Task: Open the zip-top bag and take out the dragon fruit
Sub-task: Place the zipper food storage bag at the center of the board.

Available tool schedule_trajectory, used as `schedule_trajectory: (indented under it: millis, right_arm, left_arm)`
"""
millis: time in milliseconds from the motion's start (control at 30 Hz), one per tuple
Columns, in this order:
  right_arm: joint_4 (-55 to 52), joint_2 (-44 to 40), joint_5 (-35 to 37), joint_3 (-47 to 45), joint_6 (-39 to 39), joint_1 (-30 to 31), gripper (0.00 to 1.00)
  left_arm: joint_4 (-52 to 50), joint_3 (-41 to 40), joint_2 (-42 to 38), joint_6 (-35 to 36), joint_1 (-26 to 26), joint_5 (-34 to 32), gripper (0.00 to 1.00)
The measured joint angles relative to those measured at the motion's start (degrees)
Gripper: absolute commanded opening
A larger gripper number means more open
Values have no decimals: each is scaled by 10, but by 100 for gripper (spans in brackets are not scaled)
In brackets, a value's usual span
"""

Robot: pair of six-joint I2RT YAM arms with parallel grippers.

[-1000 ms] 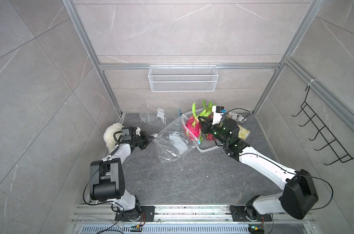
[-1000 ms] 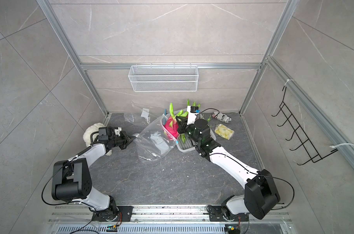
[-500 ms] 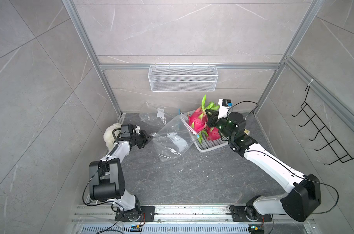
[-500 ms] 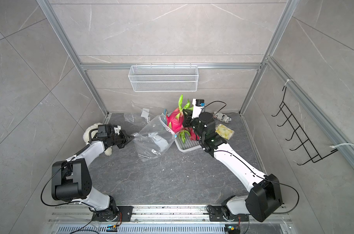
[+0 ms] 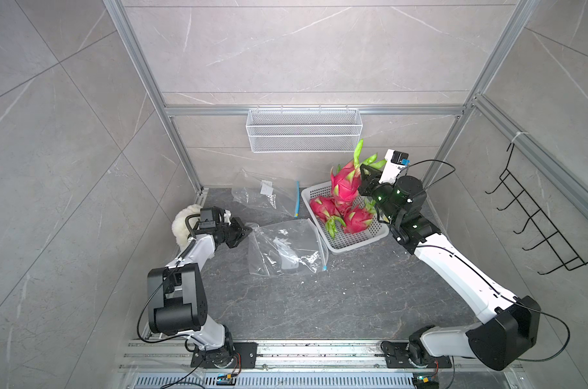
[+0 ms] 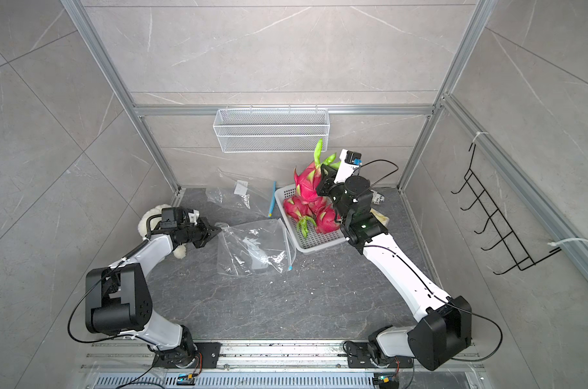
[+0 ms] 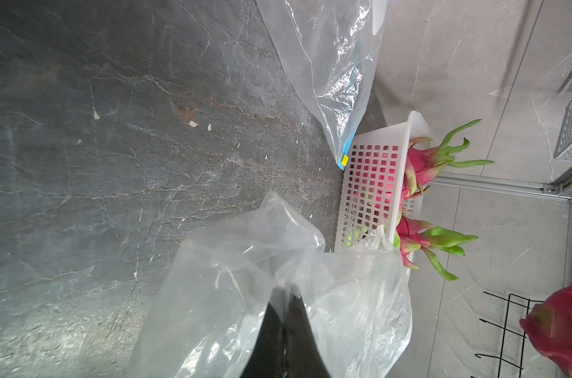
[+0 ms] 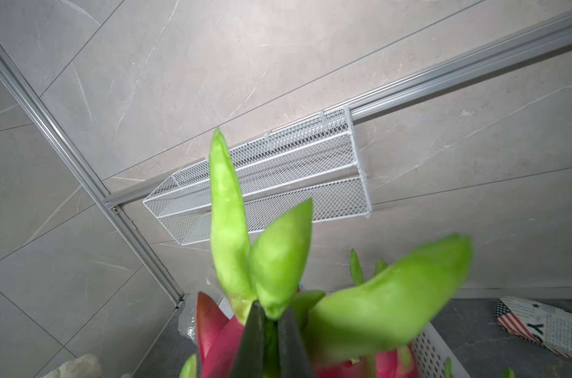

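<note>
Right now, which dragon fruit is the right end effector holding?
The uppermost dragon fruit, clamped by its green tuft above the white basket; the others lie inside it.

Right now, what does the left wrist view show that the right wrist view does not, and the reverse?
Only the left wrist view: the left gripper shut on the clear bag, and the black hook rack. Only the right wrist view: the right gripper shut on a green spike of the held dragon fruit, and a flag-print packet. Both: the white basket, that fruit and the wire shelf.
</note>
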Motion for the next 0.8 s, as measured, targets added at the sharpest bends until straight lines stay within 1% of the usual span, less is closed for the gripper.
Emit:
schedule_trajectory:
  millis: [200, 233, 267, 333, 367, 467, 500, 533, 700, 800]
  right_arm:
    - [-2, -4, 4, -14, 0, -1, 0]
    - [-3, -5, 5, -21, 0, -1, 0]
    - [-3, -6, 6, -30, 0, -1, 0]
    - [-5, -7, 9, -49, 0, -2, 0]
    - [-7, -7, 9, -60, 0, -2, 0]
    - [-10, -7, 8, -90, 0, -3, 0]
    - [-10, -5, 8, -99, 0, -3, 0]
    - [-10, -3, 8, -108, 0, -3, 0]
    - [-4, 22, -2, -144, 4, -3, 0]
    - [7, 47, -12, -166, 12, -3, 0]
  left_arm:
    - [0, 0, 0, 0, 16, -2, 0]
    - [0, 0, 0, 0, 23, -4, 3]
    - [0, 0, -1, 0, 31, -6, 14]
    - [2, 0, -4, -2, 47, -12, 48]
    - [3, 0, -8, -4, 53, -14, 59]
    - [3, -1, -21, -8, 66, -16, 81]
    - [4, -2, -26, -9, 67, -17, 96]
    - [5, -3, -32, -11, 67, -19, 99]
    - [0, -5, -76, -2, 66, -49, 100]
    - [1, -16, -123, 8, 66, -79, 100]
